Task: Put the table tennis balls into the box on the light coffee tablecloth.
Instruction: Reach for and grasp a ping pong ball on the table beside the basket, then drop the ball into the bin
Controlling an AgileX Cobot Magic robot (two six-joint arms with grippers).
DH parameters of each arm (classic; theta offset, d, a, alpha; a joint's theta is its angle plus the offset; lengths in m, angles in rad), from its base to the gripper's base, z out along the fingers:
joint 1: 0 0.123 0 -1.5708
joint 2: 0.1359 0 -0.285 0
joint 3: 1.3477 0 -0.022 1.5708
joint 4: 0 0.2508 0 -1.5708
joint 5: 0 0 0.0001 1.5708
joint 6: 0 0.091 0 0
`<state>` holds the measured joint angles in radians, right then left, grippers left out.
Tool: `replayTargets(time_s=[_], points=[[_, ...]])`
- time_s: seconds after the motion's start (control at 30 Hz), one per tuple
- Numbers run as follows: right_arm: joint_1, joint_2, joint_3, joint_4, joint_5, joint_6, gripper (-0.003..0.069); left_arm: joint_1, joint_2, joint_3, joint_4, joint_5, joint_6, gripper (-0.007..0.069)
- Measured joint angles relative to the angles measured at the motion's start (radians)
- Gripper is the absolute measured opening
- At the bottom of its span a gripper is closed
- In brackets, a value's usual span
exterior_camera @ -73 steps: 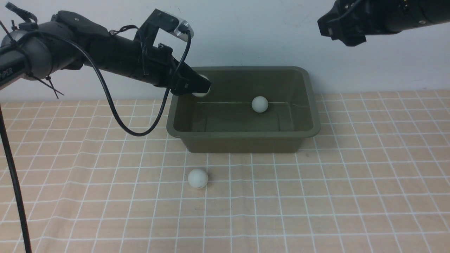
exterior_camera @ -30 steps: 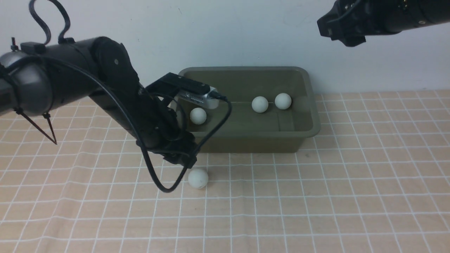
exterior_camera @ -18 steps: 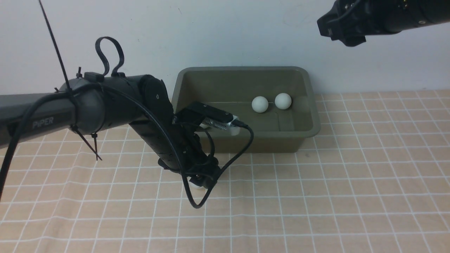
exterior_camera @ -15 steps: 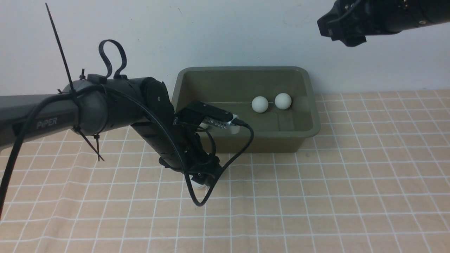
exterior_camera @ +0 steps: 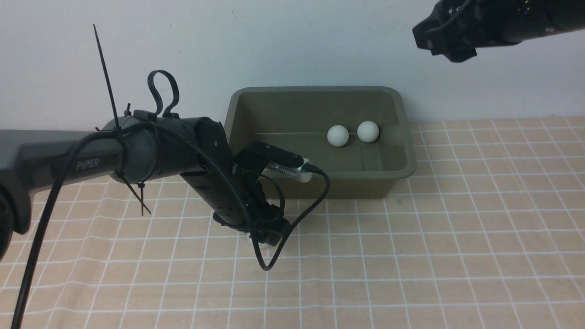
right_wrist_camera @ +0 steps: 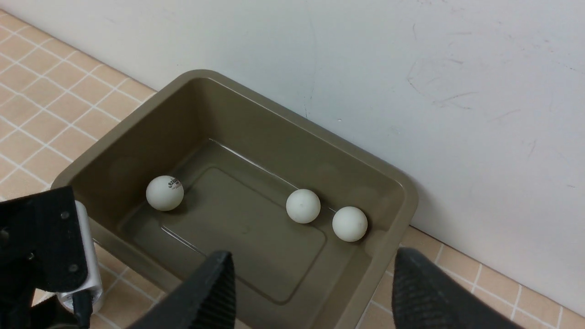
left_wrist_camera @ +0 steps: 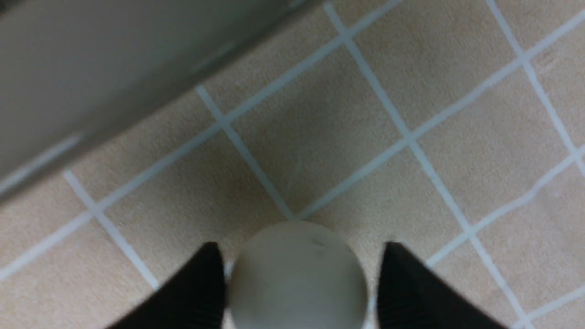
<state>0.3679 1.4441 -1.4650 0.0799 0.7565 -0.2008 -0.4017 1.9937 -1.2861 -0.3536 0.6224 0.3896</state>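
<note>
On the light coffee tablecloth point(exterior_camera: 411, 251) stands the olive-grey box point(exterior_camera: 320, 187). Two table tennis balls point(exterior_camera: 338, 135) point(exterior_camera: 368, 131) lie at its far right. A third ball point(right_wrist_camera: 164, 193) lies at its left end, hidden by my left arm in the front view. Another ball point(left_wrist_camera: 297, 278) rests on the cloth just in front of the box, and my left gripper point(exterior_camera: 265, 237) point(left_wrist_camera: 300, 246) is down on it, its black fingers point(left_wrist_camera: 201, 292) still open around its sides. My right gripper point(exterior_camera: 445, 41) point(right_wrist_camera: 313, 256) hangs open and empty high above the box's right end.
The box's back stands close to a pale wall point(exterior_camera: 297, 45). My left arm's cable loop point(exterior_camera: 269, 262) hangs down to the cloth in front of the box. Its wrist camera point(exterior_camera: 285, 168) sits over the box's front left rim.
My left arm swung down from the box to the ball on the cloth. Its fingers spread wide, and are only now closing around that ball. The right arm stayed still.
</note>
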Motion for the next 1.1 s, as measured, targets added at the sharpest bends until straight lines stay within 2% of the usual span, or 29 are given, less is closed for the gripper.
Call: replayTargets(time_s=[0.13, 0.23, 0.3, 0.33, 0.43, 0.47, 0.5, 0.6, 0.8, 0.97, 1.07, 1.1], points=[[0.0, 0.0, 0.0, 0.0, 0.0, -0.003, 0.0428, 0.0, 0.0, 0.0, -0.004, -0.002, 0.0, 0.0316], [0.0, 0.0, 0.0, 0.0, 0.0, -0.004, 0.0428, 0.0, -0.006, -0.022, -0.047, 0.06, 0.036, 0.0316], [0.0, 0.0, 0.0, 0.0, 0.0, -0.005, 0.0428, 0.0, -0.026, -0.068, -0.121, 0.133, 0.14, 0.0316], [0.0, 0.0, 0.0, 0.0, 0.0, -0.005, 0.0428, 0.0, -0.029, -0.074, -0.129, 0.147, 0.152, 0.0316], [0.0, 0.0, 0.0, 0.0, 0.0, -0.005, 0.0428, 0.0, -0.071, -0.18, -0.299, 0.241, 0.394, 0.0316], [0.0, 0.0, 0.0, 0.0, 0.0, -0.005, 0.0428, 0.0, -0.072, -0.186, -0.307, 0.243, 0.406, 0.0316], [0.0, 0.0, 0.0, 0.0, 0.001, -0.006, 0.0428, 0.002, -0.079, -0.229, -0.37, 0.252, 0.474, 0.0316], [0.0, 0.0, 0.0, 0.0, 0.015, -0.006, 0.0428, 0.023, -0.081, -0.273, -0.417, 0.186, 0.491, 0.0316], [0.0, 0.0, 0.0, 0.0, 0.037, -0.006, 0.0428, 0.096, -0.081, -0.28, -0.401, -0.004, 0.464, 0.0316], [0.0, 0.0, 0.0, 0.0, 0.027, -0.006, 0.0428, 0.136, -0.081, -0.28, -0.417, -0.103, 0.568, 0.0321], [0.0, 0.0, 0.0, 0.0, 0.023, -0.006, 0.0428, 0.137, -0.081, -0.28, -0.45, -0.108, 0.612, 0.0365], [0.0, 0.0, 0.0, 0.0, 0.02, -0.006, 0.0428, 0.136, -0.081, -0.281, -0.483, -0.105, 0.63, 0.0413]])
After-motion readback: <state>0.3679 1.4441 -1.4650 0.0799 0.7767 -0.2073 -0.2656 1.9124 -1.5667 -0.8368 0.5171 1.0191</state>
